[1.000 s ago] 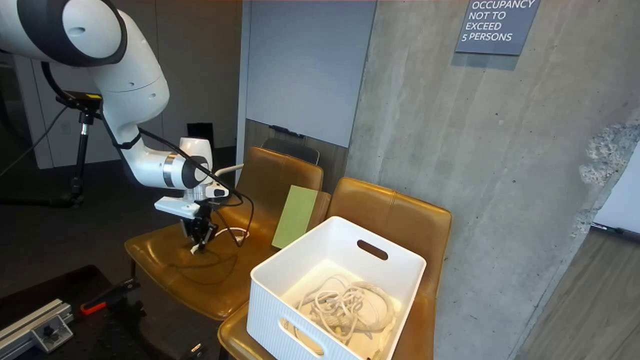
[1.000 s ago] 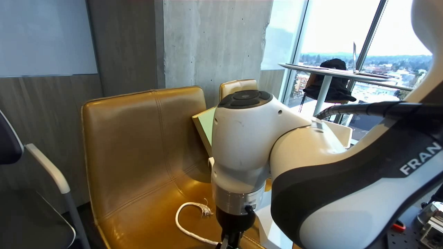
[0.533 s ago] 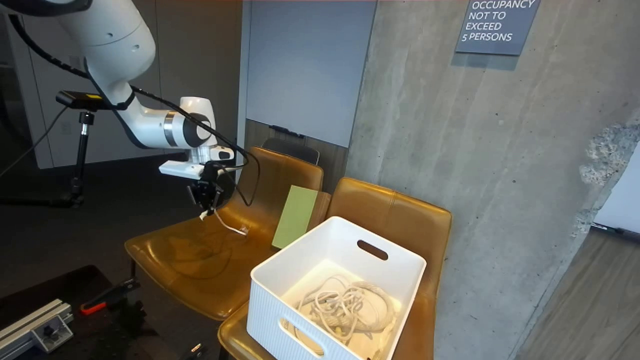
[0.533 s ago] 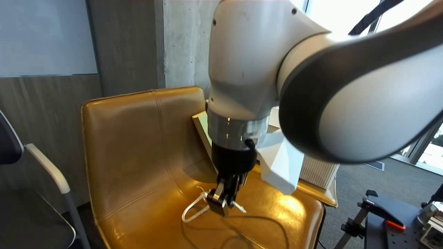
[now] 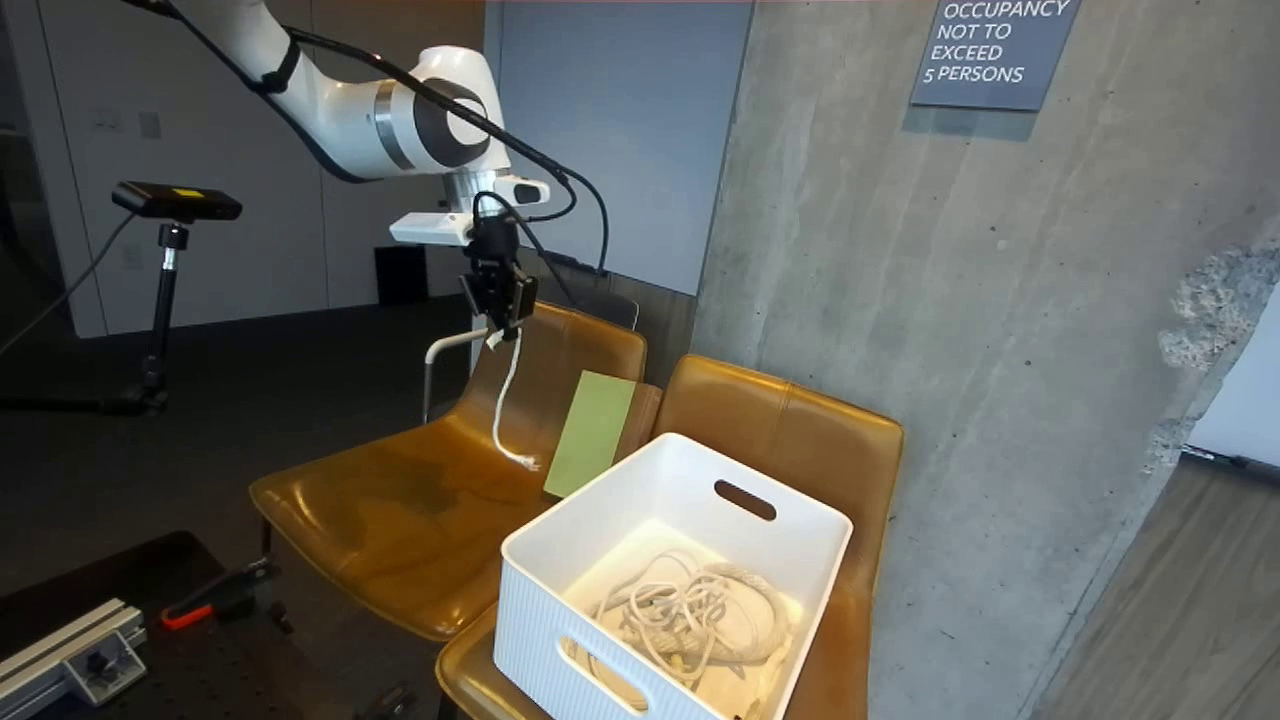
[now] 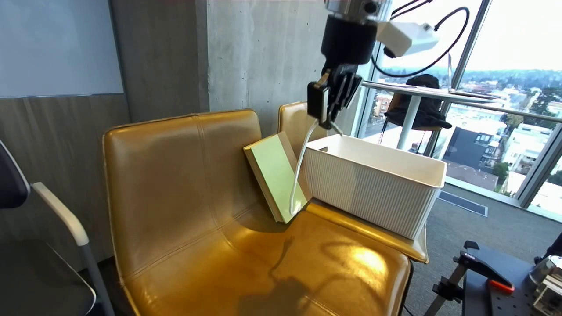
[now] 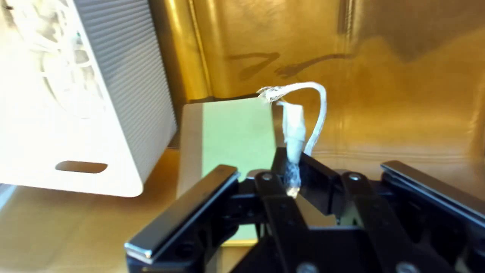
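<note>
one white rope (image 7: 294, 127), its pinched stretch hidden within the claw (image 5: 508, 330)

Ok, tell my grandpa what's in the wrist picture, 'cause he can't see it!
A black gripper pinches a white rope, its frayed end curling loose, above a shiny brown chair. Beyond it are a green book or box and, at left, a white bin of cords.
</note>
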{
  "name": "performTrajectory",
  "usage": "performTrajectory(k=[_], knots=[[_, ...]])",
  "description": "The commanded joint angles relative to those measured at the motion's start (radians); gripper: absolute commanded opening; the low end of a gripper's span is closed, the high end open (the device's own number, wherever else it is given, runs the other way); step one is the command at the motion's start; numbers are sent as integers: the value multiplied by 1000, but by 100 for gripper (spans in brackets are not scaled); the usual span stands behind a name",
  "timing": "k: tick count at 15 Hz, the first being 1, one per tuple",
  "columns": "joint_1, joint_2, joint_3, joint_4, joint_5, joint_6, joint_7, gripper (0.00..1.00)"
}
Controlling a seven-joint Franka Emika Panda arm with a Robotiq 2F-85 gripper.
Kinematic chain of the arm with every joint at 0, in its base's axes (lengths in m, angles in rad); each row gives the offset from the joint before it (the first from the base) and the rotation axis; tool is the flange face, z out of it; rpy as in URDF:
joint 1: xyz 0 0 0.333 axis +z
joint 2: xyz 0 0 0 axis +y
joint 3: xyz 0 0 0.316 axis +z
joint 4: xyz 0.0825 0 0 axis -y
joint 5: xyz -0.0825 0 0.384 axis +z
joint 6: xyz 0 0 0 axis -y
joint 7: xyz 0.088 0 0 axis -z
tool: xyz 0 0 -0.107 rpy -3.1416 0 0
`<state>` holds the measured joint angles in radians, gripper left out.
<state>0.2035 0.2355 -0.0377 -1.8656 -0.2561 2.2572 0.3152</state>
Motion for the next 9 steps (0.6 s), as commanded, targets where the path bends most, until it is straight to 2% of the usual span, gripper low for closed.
performTrajectory(k=[1, 6, 9], knots=[[-89, -93, -25, 36, -16, -69, -26, 2], [-209, -117, -63, 191, -7, -148, -84, 2], [-256, -85, -78, 227, -1, -142, -102, 2]])
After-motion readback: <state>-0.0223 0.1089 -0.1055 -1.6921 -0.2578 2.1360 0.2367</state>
